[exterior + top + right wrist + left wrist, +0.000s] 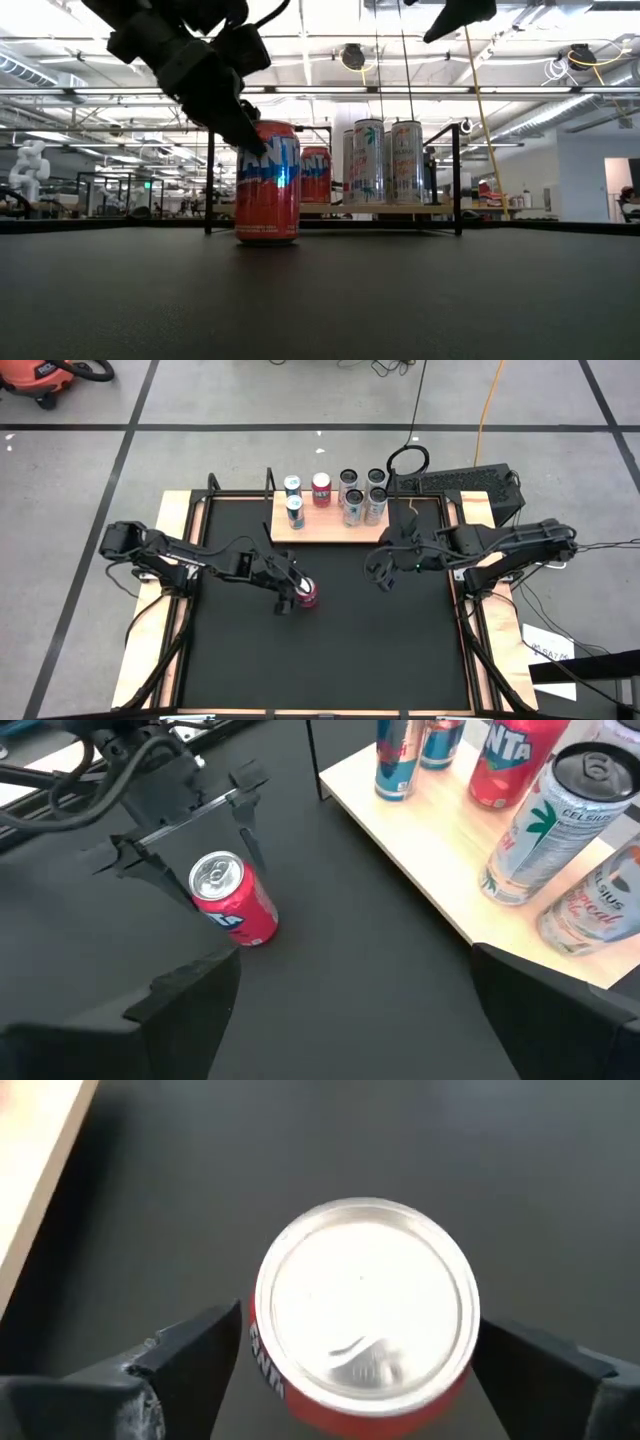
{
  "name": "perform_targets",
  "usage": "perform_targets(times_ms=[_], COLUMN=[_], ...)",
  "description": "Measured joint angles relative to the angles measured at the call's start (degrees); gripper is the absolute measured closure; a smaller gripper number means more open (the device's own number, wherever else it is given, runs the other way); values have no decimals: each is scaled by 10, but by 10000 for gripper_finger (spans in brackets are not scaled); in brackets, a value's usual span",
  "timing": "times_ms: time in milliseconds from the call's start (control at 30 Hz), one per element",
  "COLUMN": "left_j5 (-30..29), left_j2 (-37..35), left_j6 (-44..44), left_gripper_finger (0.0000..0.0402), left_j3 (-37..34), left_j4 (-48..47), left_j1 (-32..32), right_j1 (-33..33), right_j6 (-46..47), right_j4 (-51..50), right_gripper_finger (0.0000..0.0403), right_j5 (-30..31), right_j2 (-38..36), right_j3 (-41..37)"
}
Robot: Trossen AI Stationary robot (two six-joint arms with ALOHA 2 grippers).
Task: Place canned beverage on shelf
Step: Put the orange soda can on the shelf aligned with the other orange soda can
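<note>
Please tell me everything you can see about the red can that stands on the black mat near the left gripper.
The red can is a short metal beverage can with a plain silver top and white and blue lettering on its side. It stands upright on the black mat, in front of the shelf and apart from it. The left gripper is open, with one finger on each side of the can. Whether the fingers already touch it I cannot tell.

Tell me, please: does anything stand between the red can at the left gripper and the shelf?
Nothing visible does. The red can stands on the black mat between the left gripper's open fingers, and bare mat lies between it and the shelf. The shelf's front strip is free; its cans stand farther back.
</note>
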Motion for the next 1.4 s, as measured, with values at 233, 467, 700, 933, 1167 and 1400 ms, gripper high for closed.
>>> perform_targets(times_ms=[233, 467, 700, 933, 1167, 1400], left_j5=[-7, -4, 16, 58, 105, 129], left_j2=[5, 4, 2, 43, 137, 201], left_j6=[-37, -28, 96, 157, 194, 232], left_gripper_finger=[77, 143, 143, 143, 143, 143], left_j3=[7, 36, 147, 248, 356, 421], left_j4=[25, 0, -110, -143, -191, -233], left_j1=[1, 14, 71, 187, 267, 302], right_j1=[15, 34, 46, 45, 45, 45], right_j6=[22, 46, 60, 75, 91, 106], right_j4=[-2, -14, -35, -33, -29, -33], right_gripper_finger=[24, 24, 24, 24, 24, 24], right_j5=[3, 30, 46, 75, 76, 76], right_j2=[1, -3, -4, -4, -4, -4], right_j3=[0, 0, 0, 0, 0, 0])
